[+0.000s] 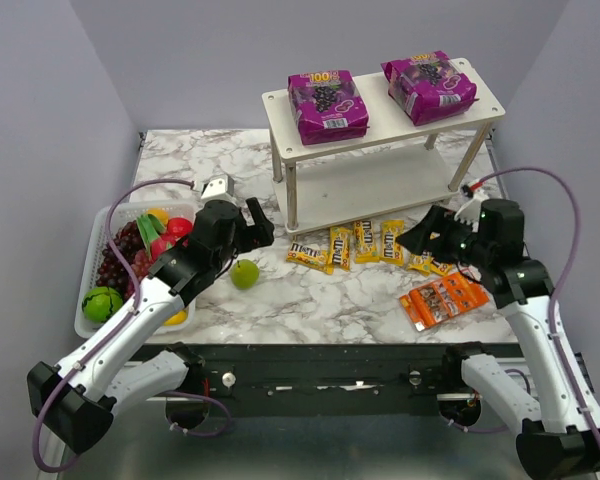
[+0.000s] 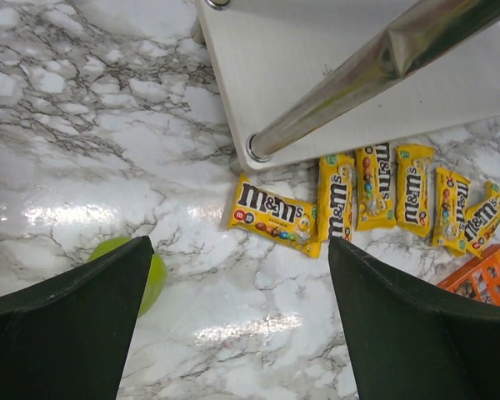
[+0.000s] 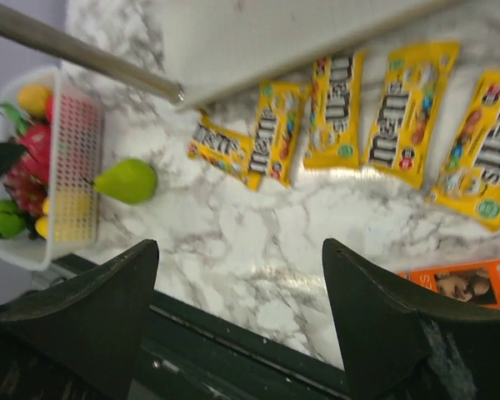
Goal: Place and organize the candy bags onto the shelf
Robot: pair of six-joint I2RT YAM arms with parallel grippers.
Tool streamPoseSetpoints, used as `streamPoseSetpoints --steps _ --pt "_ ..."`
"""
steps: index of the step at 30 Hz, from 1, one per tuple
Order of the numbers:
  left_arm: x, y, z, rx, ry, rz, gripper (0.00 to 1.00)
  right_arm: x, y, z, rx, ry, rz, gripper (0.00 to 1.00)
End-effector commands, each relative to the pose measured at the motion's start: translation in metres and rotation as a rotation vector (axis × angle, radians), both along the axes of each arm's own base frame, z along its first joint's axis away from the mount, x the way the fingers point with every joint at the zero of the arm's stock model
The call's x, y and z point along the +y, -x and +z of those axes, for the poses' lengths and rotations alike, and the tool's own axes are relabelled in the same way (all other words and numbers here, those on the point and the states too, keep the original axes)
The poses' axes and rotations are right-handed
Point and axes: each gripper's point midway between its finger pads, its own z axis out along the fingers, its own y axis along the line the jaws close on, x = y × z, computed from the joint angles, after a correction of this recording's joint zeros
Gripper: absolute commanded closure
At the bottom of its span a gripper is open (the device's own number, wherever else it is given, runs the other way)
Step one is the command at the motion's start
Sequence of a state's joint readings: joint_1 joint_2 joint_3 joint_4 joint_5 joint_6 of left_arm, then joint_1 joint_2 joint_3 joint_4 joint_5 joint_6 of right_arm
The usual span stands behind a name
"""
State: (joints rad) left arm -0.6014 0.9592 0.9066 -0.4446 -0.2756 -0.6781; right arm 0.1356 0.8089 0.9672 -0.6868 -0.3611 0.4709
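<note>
While two purple pouches (image 1: 327, 105) sit side by side on the top tier of the shelf (image 1: 375, 190), which stands at the 1 o'clock part of the marble bench (image 1: 320, 300), six yellow packets (image 1: 364, 240) lie in a loose row on the bench just off the shelf's 6 o'clock edge. The packet at the row's 9 o'clock end lies crosswise and touches its neighbour. The two at the 3 o'clock end are tilted. An orange pack (image 1: 442, 300) lies flat at 5 o'clock from the row, near the bench's front edge.

The left hand (image 1: 260, 222) hovers above the bench at 9 o'clock from the packets, its fingers spread wide with nothing between them. A green pear (image 1: 244, 273) lies just at its 6 o'clock. The right hand (image 1: 420, 230) hangs over the row's 3 o'clock end, its fingers likewise spread and pinching nothing.

A white basket (image 1: 84, 305) holding grapes and other fruit sits at the bench's 8 o'clock edge, well apart from the candy. In the left wrist view, a metal shelf leg (image 2: 375, 75) slants across the lower tier above the packets.
</note>
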Motion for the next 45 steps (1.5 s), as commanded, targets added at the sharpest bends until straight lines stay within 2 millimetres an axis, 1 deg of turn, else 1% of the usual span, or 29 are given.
streamPoseSetpoints --steps 1,2,3,4,5,8,10,12,13,15,16,17,19,20,22,23,24,26,27,30,31,33,34,37,38,39,40,43,45 --pt "-0.012 0.006 -0.017 0.045 0.027 -0.063 0.06 0.024 0.016 -0.058 0.103 -0.143 0.083 0.15" --pt "-0.013 0.006 -0.018 0.049 0.031 -0.065 0.07 0.028 0.012 -0.063 0.083 -0.174 0.092 0.16" --pt "-0.013 0.007 -0.019 0.054 0.032 -0.066 0.07 0.031 0.012 -0.072 0.122 -0.216 0.076 0.16" --pt "-0.013 0.009 -0.022 0.062 0.034 -0.070 0.07 0.033 0.017 -0.096 0.173 -0.233 0.077 0.18" --pt "-0.014 0.009 -0.022 0.065 0.035 -0.074 0.07 0.037 0.012 -0.097 0.151 -0.251 0.088 0.19" --pt "-0.015 0.013 -0.025 0.082 0.041 -0.084 0.08 0.042 0.010 -0.126 0.219 -0.251 0.073 0.20" --pt "-0.015 0.016 -0.030 0.096 0.042 -0.085 0.09 0.047 0.010 -0.140 0.263 -0.233 0.077 0.21" --pt "-0.015 0.018 -0.033 0.107 0.047 -0.090 0.09 0.051 0.004 -0.145 0.267 -0.222 0.060 0.22" --pt "-0.015 0.019 -0.035 0.112 0.046 -0.090 0.09 0.059 0.006 -0.155 0.310 -0.211 0.071 0.23" --pt "-0.016 0.021 -0.037 0.118 0.051 -0.096 0.09 0.066 0.000 -0.158 0.343 -0.204 0.057 0.26" --pt "-0.016 0.022 -0.037 0.119 0.051 -0.097 0.09 0.075 0.003 -0.161 0.365 -0.202 0.073 0.28" --pt "-0.016 0.022 -0.037 0.119 0.052 -0.101 0.09 0.080 -0.001 -0.169 0.387 -0.200 0.068 0.29" --pt "-0.016 0.023 -0.037 0.123 0.049 -0.103 0.09 0.091 -0.002 -0.173 0.415 -0.225 0.062 0.31" --pt "-0.016 0.023 -0.037 0.123 0.047 -0.103 0.09 0.095 -0.008 -0.179 0.416 -0.230 0.050 0.31" --pt "-0.015 0.023 -0.035 0.116 0.043 -0.104 0.09 0.103 -0.011 -0.185 0.446 -0.255 0.019 0.32" --pt "-0.014 0.023 -0.034 0.113 0.041 -0.104 0.09 0.105 -0.020 -0.184 0.421 -0.265 -0.005 0.32" --pt "-0.014 0.023 -0.034 0.114 0.040 -0.103 0.09 0.106 -0.023 -0.191 0.442 -0.276 -0.031 0.32" --pt "-0.013 0.022 -0.033 0.108 0.035 -0.100 0.09 0.111 -0.034 -0.190 0.411 -0.282 -0.063 0.32" --pt "-0.012 0.023 -0.032 0.109 0.034 -0.099 0.09 0.112 -0.037 -0.198 0.439 -0.283 -0.089 0.32" --pt "-0.010 0.022 -0.033 0.111 0.025 -0.090 0.09 0.120 -0.048 -0.202 0.459 -0.299 -0.131 0.31" --pt "-0.010 0.022 -0.032 0.109 0.024 -0.090 0.09 0.122 -0.048 -0.213 0.490 -0.290 -0.146 0.31" --pt "-0.008 0.022 -0.032 0.107 0.015 -0.082 0.09 0.125 -0.056 -0.217 0.499 -0.305 -0.189 0.31" --pt "-0.008 0.022 -0.031 0.107 0.014 -0.080 0.09 0.126 -0.056 -0.227 0.527 -0.294 -0.209 0.32" --pt "-0.006 0.020 -0.029 0.103 0.006 -0.071 0.09 0.129 -0.063 -0.232 0.542 -0.303 -0.250 0.34" --pt "-0.006 0.020 -0.029 0.103 0.002 -0.072 0.09 0.128 -0.064 -0.240 0.557 -0.290 -0.266 0.35" --pt "-0.005 0.019 -0.028 0.101 -0.004 -0.070 0.09 0.128 -0.065 -0.243 0.567 -0.287 -0.276 0.37" --pt "-0.005 0.018 -0.026 0.098 -0.007 -0.069 0.09 0.129 -0.068 -0.242 0.570 -0.285 -0.283 0.42" --pt "-0.005 0.016 -0.023 0.093 -0.019 -0.071 0.09 0.124 -0.064 -0.252 0.594 -0.256 -0.299 0.51" --pt "-0.004 0.016 -0.023 0.091 -0.024 -0.071 0.09 0.120 -0.063 -0.255 0.594 -0.241 -0.312 0.53"
